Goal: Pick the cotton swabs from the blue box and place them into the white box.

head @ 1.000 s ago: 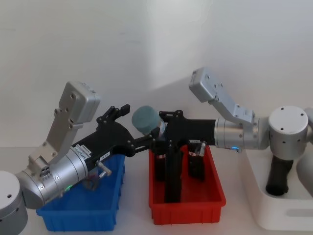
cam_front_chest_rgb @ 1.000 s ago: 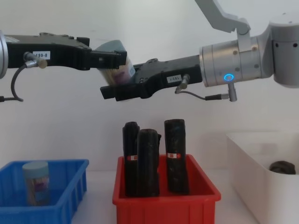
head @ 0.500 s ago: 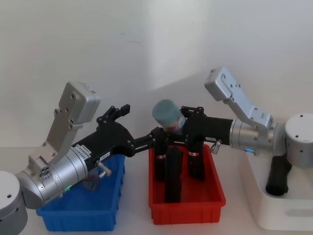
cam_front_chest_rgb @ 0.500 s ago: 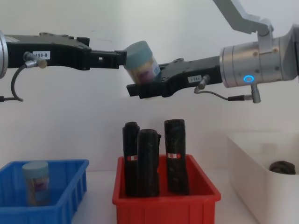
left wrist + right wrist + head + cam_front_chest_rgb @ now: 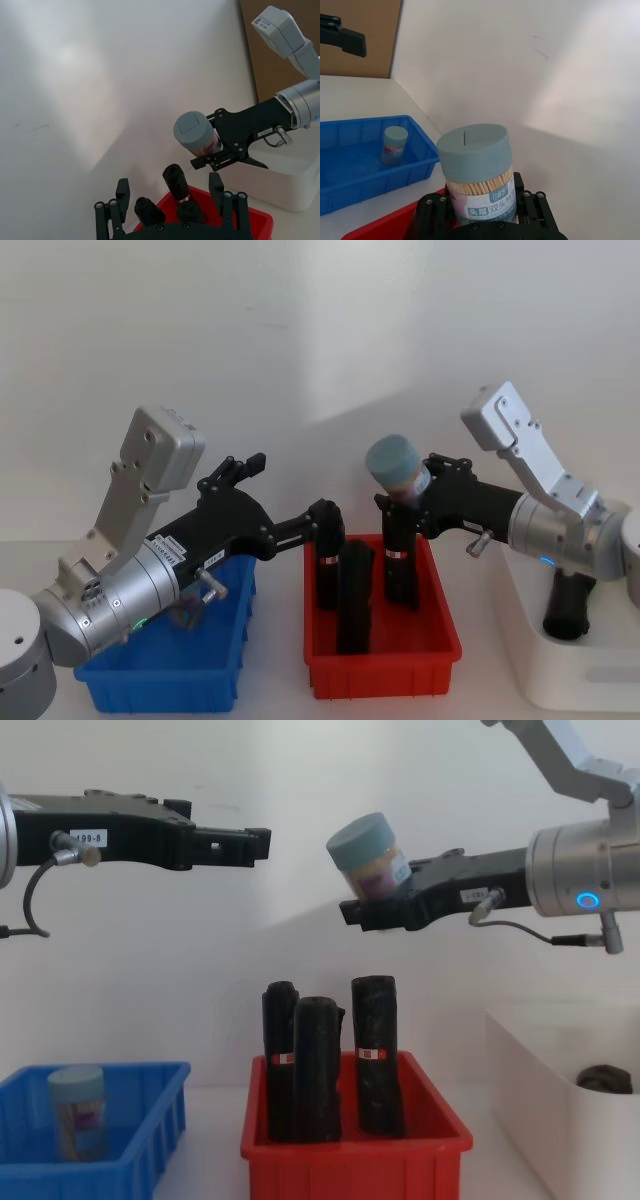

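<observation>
Since the earlier frames the small clear cylindrical tub of cotton swabs with a pale blue lid and purple label (image 5: pixel 370 858) has been travelling rightward, away from the left claw (image 5: pixel 255 845) and toward the robot's right side, carried by the right claw (image 5: pixel 385 905). That tub is now sitting high in the air above the red plastic bin (image 5: pixel 355 1155), tilting slightly, with the right claw's fingers clamping on its lower part; in the right wrist view its beige sticks are showing through the clear wall (image 5: pixel 479 186). The left claw is hanging at the same height, well apart from the tub, with its fingers spread apart and holding nothing.

A second pale-lidded tub of swabs (image 5: pixel 77 1112) is standing upright in the low bright blue plastic bin (image 5: pixel 150 1140) on the robot's left. The red bin is sitting between the blue bin and the plain white plastic rectangular tub with thick rounded walls (image 5: pixel 540 1085), and three tall black rolls with red-white bands (image 5: pixel 318 1065) are standing upright inside it. The white tub, on the robot's right, is holding a dark object (image 5: pixel 604 1078) near its left side. All three containers are resting on the pale desk (image 5: pixel 365 102).
</observation>
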